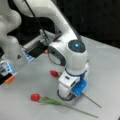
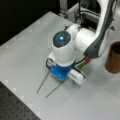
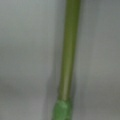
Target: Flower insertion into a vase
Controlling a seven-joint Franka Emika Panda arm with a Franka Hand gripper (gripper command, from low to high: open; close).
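Low over worktop (image 1: 105, 65), gripper (image 1: 65, 96) sits down on second flower (image 1: 53, 73), lower centre of a front view; jaws hidden under wrist, grip cannot tell. Wrist view: green stem (image 3: 68, 55) runs close below, bare. Nearer flower (image 1: 35, 97), red bud, leaves, lies flat, lower left, untouched. Vase (image 2: 114, 57) stands upright at right edge of a front view, well apart, no flower in it. Judged: flowers light, stems thin and springy, bud crushable; hold mid-stem, clear of leaves.

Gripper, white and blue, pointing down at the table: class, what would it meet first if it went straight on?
Probably the thin green flower stem lying on the grey table under the gripper; depth is unclear.
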